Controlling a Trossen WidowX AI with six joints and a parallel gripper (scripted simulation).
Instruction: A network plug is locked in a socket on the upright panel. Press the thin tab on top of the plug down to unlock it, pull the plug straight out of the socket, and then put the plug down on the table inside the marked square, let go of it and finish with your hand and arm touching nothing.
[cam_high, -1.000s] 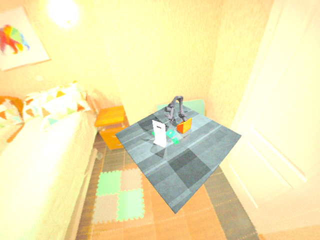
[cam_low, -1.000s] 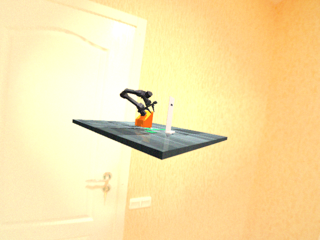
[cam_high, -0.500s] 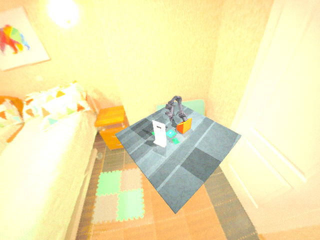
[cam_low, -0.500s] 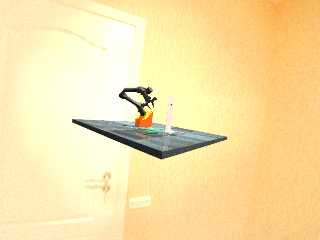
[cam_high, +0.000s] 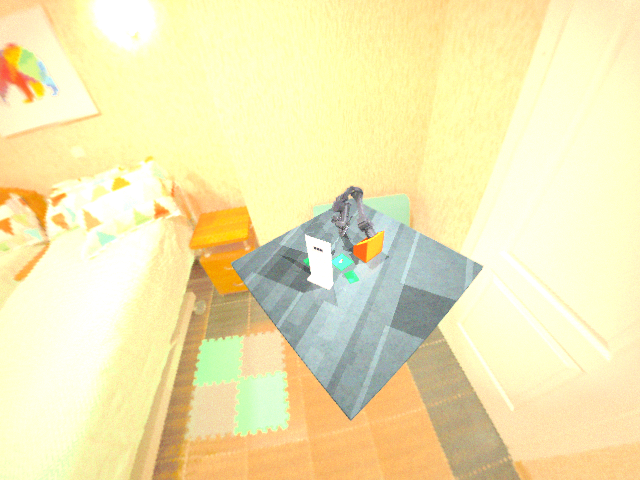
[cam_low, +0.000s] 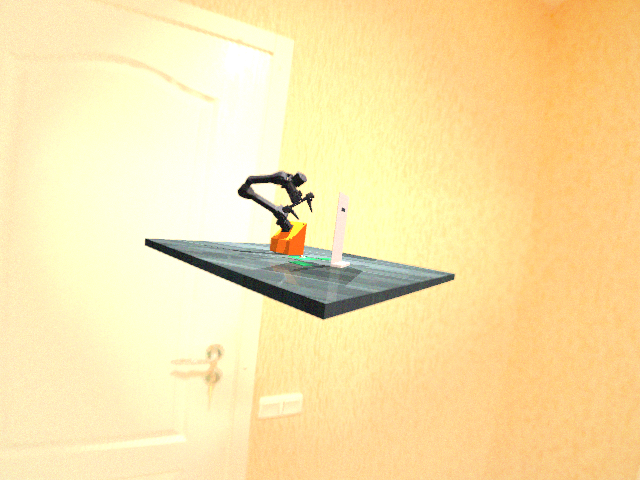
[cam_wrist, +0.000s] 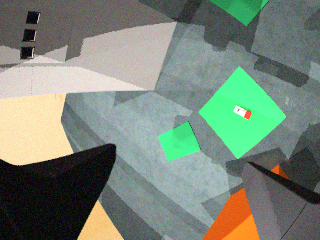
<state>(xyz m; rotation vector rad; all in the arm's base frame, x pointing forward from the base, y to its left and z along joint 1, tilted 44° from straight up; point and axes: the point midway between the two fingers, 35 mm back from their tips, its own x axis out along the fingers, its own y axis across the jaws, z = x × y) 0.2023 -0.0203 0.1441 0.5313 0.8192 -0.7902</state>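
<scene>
The small white plug with a red end (cam_wrist: 242, 112) lies flat on the table inside the large bright green square (cam_wrist: 223, 132) (cam_high: 345, 264). It is clear of the fingers. The white upright panel (cam_high: 320, 260) (cam_low: 340, 227) (cam_wrist: 100, 54) stands to the left, and its dark sockets (cam_wrist: 30, 35) show near its top. My gripper (cam_wrist: 182, 162) (cam_high: 342, 232) (cam_low: 303, 204) is open and empty. It hangs well above the table, between the panel and the orange block, touching nothing.
An orange wedge-shaped block (cam_high: 369, 248) (cam_low: 289, 240) stands on the table (cam_high: 361, 335) (cam_low: 310, 289) close to the arm's base. Two smaller green patches (cam_wrist: 238, 0) (cam_wrist: 179, 142) lie near the large square. The table's edges drop off on all sides.
</scene>
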